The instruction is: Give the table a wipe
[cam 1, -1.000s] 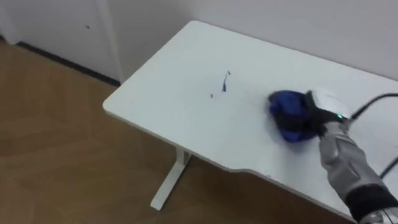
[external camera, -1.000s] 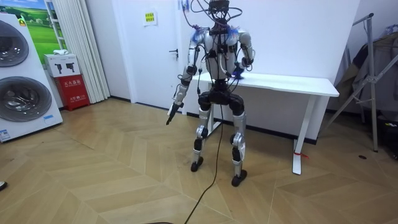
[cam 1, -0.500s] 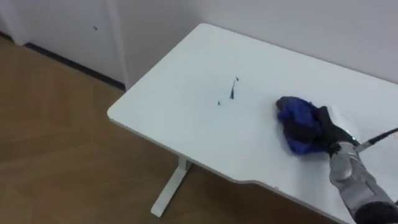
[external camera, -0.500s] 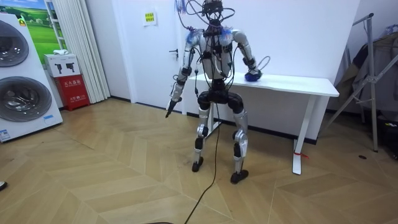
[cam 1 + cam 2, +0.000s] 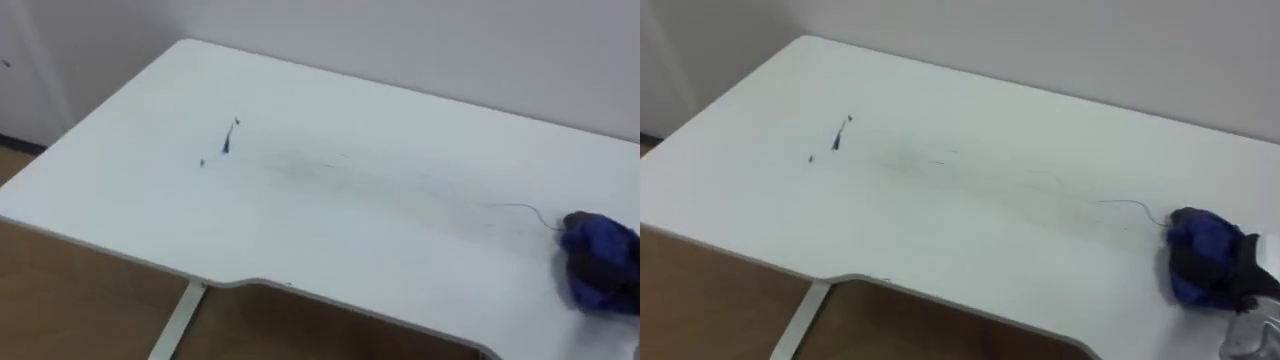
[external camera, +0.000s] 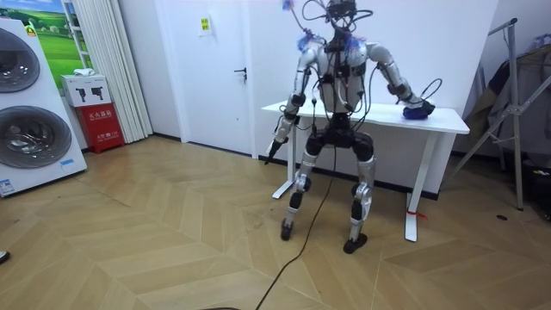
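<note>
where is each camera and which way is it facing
Left eye view: on the robot's head, looking down at the white table, its dark marks and the blue cloth.
Right eye view: beside it, same table; the right hand grips the cloth.
Room view: across the floor, facing the whole robot at the table, left hand hanging.
All share table and cloth.

table [image 5: 300, 220] top plain white, leg [image 5: 175, 325] white too. small blue-black marks [image 5: 226, 143] toward the table's left end, faint grey smear streaks [image 5: 320, 170] across its middle, thin dark squiggle [image 5: 520, 208] further right. cloth [image 5: 1196, 262] at the table's right end: saturated blue, darker folds. right hand [image 5: 1243, 272] on it: black fingers. floor [image 6: 172, 241] under the table: light-brown wood, herringbone pattern. wall [image 5: 450, 40] behind the table: plain white.
</note>
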Controlling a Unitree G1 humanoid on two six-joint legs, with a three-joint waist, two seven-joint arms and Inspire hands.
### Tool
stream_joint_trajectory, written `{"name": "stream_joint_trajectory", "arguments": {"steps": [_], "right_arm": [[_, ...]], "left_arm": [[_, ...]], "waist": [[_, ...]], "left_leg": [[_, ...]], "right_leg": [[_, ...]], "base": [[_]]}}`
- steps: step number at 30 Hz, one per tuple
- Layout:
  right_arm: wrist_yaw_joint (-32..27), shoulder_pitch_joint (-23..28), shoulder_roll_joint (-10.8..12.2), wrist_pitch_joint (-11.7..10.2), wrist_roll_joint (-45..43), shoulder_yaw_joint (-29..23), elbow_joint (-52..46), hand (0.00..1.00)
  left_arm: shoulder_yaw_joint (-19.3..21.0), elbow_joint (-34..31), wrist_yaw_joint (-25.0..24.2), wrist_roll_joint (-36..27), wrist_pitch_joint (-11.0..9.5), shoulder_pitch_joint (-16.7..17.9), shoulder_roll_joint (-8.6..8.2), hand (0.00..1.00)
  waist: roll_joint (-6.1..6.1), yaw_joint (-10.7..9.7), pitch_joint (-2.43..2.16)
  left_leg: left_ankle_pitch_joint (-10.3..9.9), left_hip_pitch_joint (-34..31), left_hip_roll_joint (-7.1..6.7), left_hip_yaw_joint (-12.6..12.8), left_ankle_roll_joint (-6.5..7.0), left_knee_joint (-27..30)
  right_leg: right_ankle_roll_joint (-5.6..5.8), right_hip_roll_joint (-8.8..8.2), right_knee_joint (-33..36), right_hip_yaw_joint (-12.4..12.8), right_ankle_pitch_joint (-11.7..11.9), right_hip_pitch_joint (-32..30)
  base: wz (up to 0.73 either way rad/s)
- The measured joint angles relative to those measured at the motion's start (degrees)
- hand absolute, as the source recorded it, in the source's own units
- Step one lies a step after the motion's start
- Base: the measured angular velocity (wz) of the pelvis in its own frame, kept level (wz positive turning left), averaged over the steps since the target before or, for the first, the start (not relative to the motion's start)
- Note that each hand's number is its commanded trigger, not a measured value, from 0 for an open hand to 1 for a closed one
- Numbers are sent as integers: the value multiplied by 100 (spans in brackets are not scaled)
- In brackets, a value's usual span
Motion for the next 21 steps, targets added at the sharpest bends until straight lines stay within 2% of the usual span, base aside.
{"name": "stream_joint_trajectory", "arguments": {"steps": [1, 2, 4, 5, 6, 7, 9, 11, 13, 14, 16, 17, 19, 20, 21], "right_arm": [[86, -145, 7, 85, -92, 46, -61, 100], [181, -254, 10, 185, -292, 95, -216, 100], [261, -384, -8, 237, -737, 258, -503, 100], [329, -454, 13, 255, -1000, 382, -724, 100], [354, -490, 25, 265, -1133, 464, -843, 100], [403, -572, 63, 260, -1384, 616, -1028, 100], [467, -597, 86, 253, -1704, 835, -1292, 100], [531, -605, 104, 223, -1830, 1042, -1543, 100], [548, -623, 129, 235, -1813, 1231, -1556, 100], [569, -717, 206, 306, -1724, 1352, -1556, 100], [667, -882, 286, 370, -1697, 1538, -1555, 100], [723, -1004, 349, 464, -1693, 1712, -1554, 100], [836, -1269, 545, 606, -1722, 2070, -1555, 100], [925, -1489, 656, 621, -1807, 2312, -1555, 100], [978, -1599, 706, 611, -1833, 2405, -1555, 100]], "left_arm": [[-11, 1, -14, -37, 10, 56, -6, 0], [-9, 2, -33, -29, 16, 62, -1, 0], [-34, 22, -45, -27, 57, 86, -45, 0], [-93, 66, -75, -28, 88, 88, -61, 0], [-92, 71, -98, -29, 106, 94, -83, 0], [-84, 104, -159, -29, 129, 108, -114, 0], [-78, 110, -200, -28, 134, 95, -123, 0], [-83, 104, -221, -31, 139, 67, -116, 0], [-90, 93, -217, -50, 181, 22, -104, 0], [-93, 70, -202, -53, 244, -13, -101, 0], [-110, 68, -184, -50, 318, -102, -117, 0], [-237, 80, -176, -50, 392, -182, -120, 0], [-500, 82, -177, -50, 463, -248, -128, 0], [-613, 82, -177, -47, 463, -346, -132, 0], [-661, 81, -177, -46, 459, -417, -131, 0]], "waist": [[41, 49, 20], [126, 163, 77], [194, 309, 104], [284, 427, 88], [321, 505, 99], [387, 586, 83], [401, 654, 71], [312, 705, 87], [230, 797, 94], [166, 796, 133], [22, 863, 179], [-34, 923, 174], [-23, 982, 179], [-41, 1054, 167], [-25, 1091, 177]], "left_leg": [[-150, -9, -196, 2, 3, -37], [-222, -22, -318, 20, 14, -100], [-240, 1, -463, 17, 42, -278], [-237, 63, -534, 23, 38, -464], [-231, 112, -545, 19, 28, -554], [-195, 174, -587, -8, -24, -720], [-115, 250, -712, -65, 3, -959], [-31, 303, -851, -178, 59, -1130], [-27, 306, -881, -266, 65, -1146], [-27, 302, -894, -362, 65, -1155], [-26, 268, -892, -411, 67, -1156], [-26, 266, -881, -441, 67, -1156], [-26, 298, -881, -465, 67, -1151], [-27, 269, -883, -485, 67, -1143], [-27, 236, -883, -492, 67, -1142]], "right_leg": [[-72, 87, -111, 35, 46, 23], [-123, 194, -169, 127, 81, 1], [-164, 290, -269, 242, 145, -65], [-175, 340, -332, 310, 198, -125], [-181, 376, -378, 371, 237, -138], [-166, 409, -448, 451, 292, -171], [-115, 344, -445, 500, 308, -206], [-39, 270, -487, 577, 308, -184], [5, 253, -579, 544, 332, -101], [17, 233, -603, 462, 327, -26], [32, 240, -694, 380, 330, 19], [49, 271, -796, 345, 367, 78], [79, 300, -961, 326, 417, 224], [85, 303, -988, 315, 430, 231], [87, 304, -1011, 284, 435, 228]], "base": [[-37], [-43], [-42], [-42], [-47], [-35], [-6], [25], [25], [30], [23], [12], [8], [9], [17]]}}
